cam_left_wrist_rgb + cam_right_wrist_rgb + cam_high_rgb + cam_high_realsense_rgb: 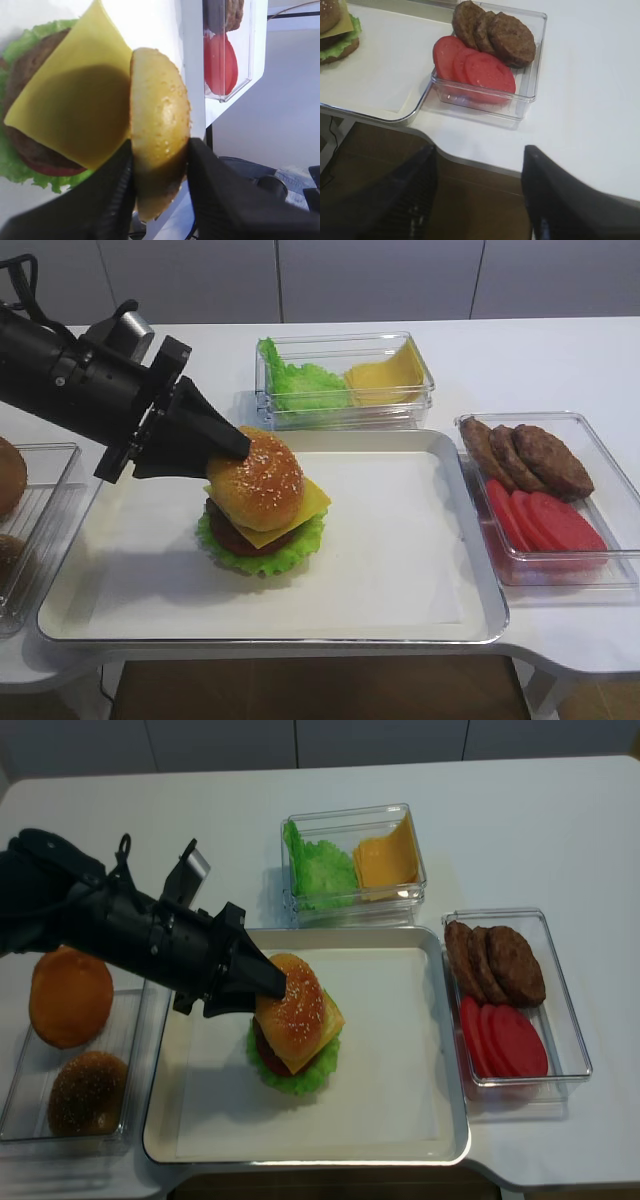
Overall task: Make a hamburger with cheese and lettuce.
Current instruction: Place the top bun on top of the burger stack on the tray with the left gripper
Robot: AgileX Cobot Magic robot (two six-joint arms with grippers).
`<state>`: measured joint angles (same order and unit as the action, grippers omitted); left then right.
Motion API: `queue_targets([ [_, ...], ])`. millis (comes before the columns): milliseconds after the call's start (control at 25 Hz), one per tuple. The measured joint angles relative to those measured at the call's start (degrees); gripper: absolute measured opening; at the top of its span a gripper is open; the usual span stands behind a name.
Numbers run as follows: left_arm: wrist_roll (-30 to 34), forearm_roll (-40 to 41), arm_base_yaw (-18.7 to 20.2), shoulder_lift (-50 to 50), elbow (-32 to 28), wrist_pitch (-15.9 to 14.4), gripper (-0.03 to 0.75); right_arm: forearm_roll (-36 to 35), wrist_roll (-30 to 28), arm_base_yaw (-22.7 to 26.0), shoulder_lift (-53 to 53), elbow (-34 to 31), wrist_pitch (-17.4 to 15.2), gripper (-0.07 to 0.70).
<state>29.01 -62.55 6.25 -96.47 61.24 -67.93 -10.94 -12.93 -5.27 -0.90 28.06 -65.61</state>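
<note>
Item one, my left gripper (pixel 159 192): jaws clamped on the sesame bun top (pixel 159 125), tilted over the cheese (pixel 75 95) of the hamburger (pixel 262 510). Item two, my right gripper (pixel 479 192): jaws wide, holding nothing, off the tray (pixel 440 625).

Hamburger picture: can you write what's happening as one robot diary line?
left gripper: shut on bun top | bun top: tilted over cheese | hamburger: on tray | right gripper: open, empty

Hamburger (pixel 262 510) on the tray's white liner, left of centre: bun at the bottom, ruffled green lettuce (pixel 262 552) on it, brown patty above, square yellow cheese (pixel 300 508) with corners poking out. Sesame bun top tilted on edge over it, pinched between black jaws.
</note>
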Motion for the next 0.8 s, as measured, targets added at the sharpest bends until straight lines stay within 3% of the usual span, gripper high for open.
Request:
queue_targets([
  [800,0.0,1.0,0.0,0.0,0.0,0.0,0.293,0.0,0.0,0.0,0.0,0.0,0.0,0.424],
])
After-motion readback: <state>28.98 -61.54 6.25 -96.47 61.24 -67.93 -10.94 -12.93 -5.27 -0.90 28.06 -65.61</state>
